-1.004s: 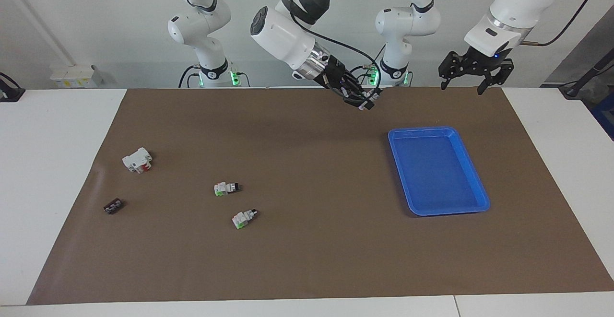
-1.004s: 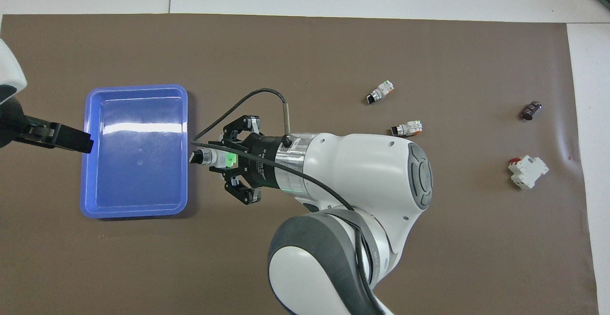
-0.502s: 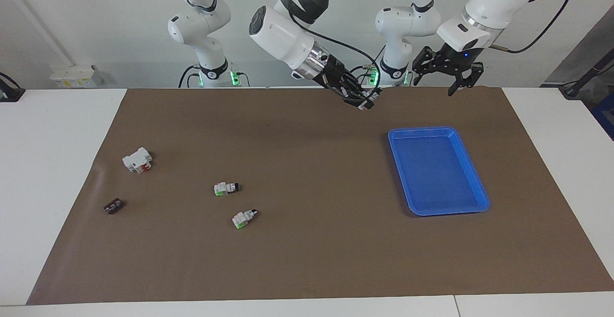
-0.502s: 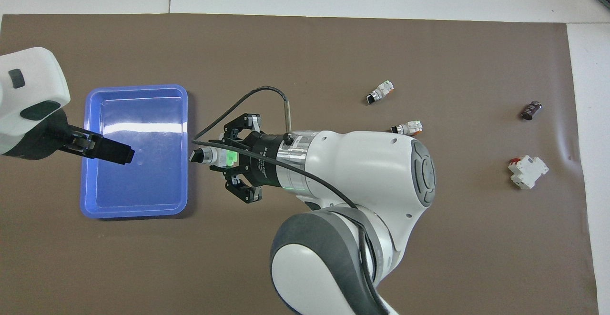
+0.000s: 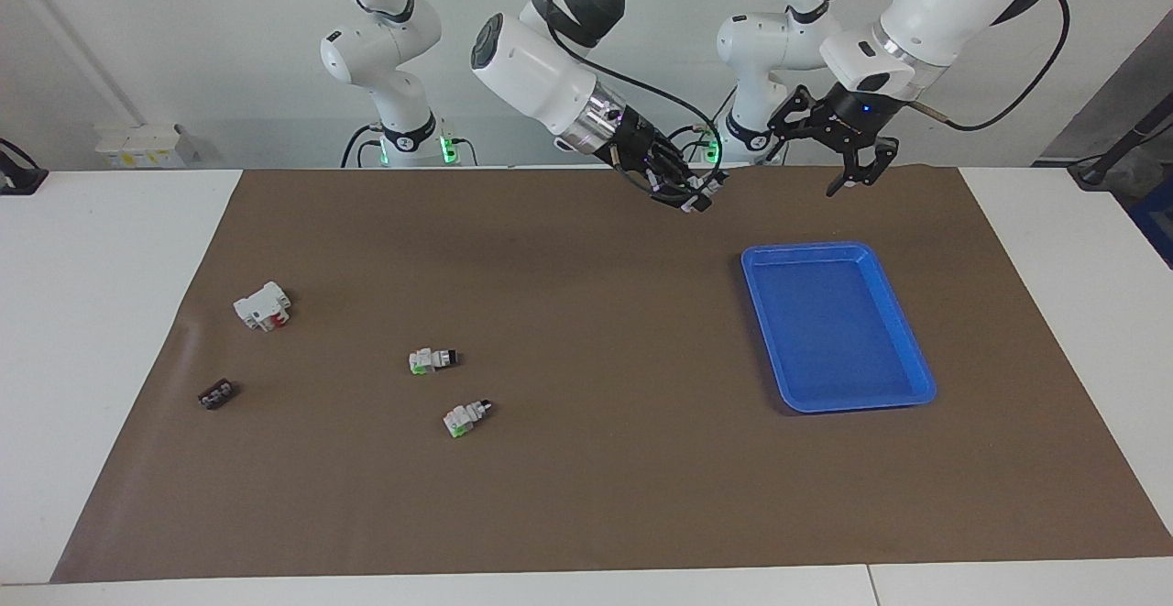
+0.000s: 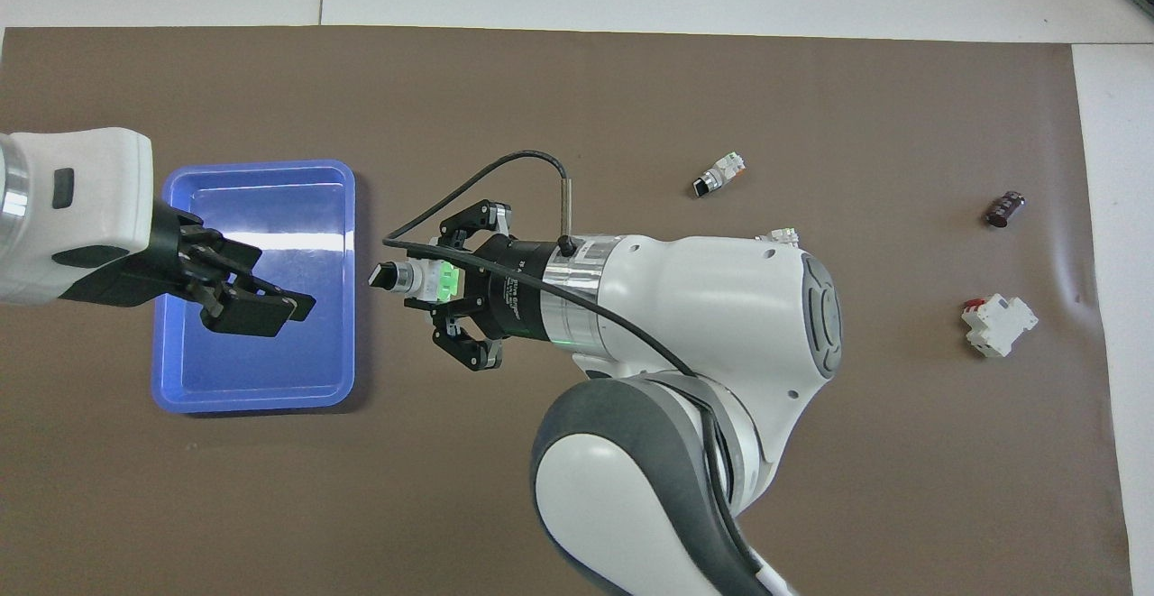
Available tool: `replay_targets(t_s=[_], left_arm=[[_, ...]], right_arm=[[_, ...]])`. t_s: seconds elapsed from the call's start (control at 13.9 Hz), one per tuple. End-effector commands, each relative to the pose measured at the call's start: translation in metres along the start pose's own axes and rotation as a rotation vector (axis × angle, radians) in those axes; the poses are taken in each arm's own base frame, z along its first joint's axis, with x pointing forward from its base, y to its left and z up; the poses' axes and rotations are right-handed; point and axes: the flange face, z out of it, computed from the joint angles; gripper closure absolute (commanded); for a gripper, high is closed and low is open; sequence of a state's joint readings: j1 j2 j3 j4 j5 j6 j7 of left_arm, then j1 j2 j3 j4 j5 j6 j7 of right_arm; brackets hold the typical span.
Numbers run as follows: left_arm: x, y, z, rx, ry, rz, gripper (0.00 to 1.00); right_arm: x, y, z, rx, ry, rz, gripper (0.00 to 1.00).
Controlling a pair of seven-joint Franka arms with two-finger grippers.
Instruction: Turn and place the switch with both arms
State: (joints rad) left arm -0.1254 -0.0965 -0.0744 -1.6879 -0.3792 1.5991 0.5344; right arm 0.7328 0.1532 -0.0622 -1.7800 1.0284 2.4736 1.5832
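Above the mat, just beside the tray's [image 5: 919, 377] edge toward the right arm's end, the right gripper [image 6: 424, 279] is clamped on the switch [image 6: 416, 279], held in the air. The switch slants downward in the grip, its green part against the fingers and its black knob pointing out toward the left gripper [image 6: 270, 307].

The left gripper hangs over the tray, well apart from the switch in the facing view, where it [image 5: 848, 161] sits over the counter's robot-side edge. Its fingers stand apart, with nothing between them.

Judged step: the hand-over. The right arm presents the switch, and the left arm is lined up to take the knob end. The turn appears to be under way or due next; placing has not begun, and the tray holds nothing.

Next move calls for:
- the left gripper to come level with the knob and straddle it squarely before closing;
- the right gripper to hold firm until the left has the part;
- release only after that, then lowering into the tray.

Risk, as judged: the free end is short, so a skewed approach could knock the switch loose.

Two more switches [image 5: 433, 360] [image 5: 465, 417] lie on the mat toward the right arm's end, untouched.
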Motion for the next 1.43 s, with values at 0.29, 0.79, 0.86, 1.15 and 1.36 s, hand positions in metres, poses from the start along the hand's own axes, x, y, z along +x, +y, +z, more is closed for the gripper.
replay_targets(t_s=[0.29, 0.79, 0.86, 1.15, 1.36], left_arm=[[0.017, 0.029, 0.006, -0.03, 0.103, 0.139, 0.34], [0.026, 0.04, 0.015, -0.037, 0.126, 0.213, 0.5], [0.026, 0.041, 0.015, -0.038, 0.125, 0.215, 0.5], [0.024, 0.034, 0.012, -0.028, 0.136, 0.223, 0.5], [0.022, 0.033, 0.011, -0.034, 0.128, 0.229, 0.5]], right_arm=[[-0.003, 0.002, -0.005, -0.005, -0.017, 0.018, 1.0], [-0.003, 0.001, -0.005, -0.004, -0.016, 0.016, 1.0], [-0.003, 0.001, -0.005, -0.004, -0.016, 0.016, 1.0], [-0.003, 0.002, -0.005, -0.005, -0.016, 0.015, 1.0], [-0.004, -0.001, -0.011, -0.001, -0.02, 0.02, 1.0]])
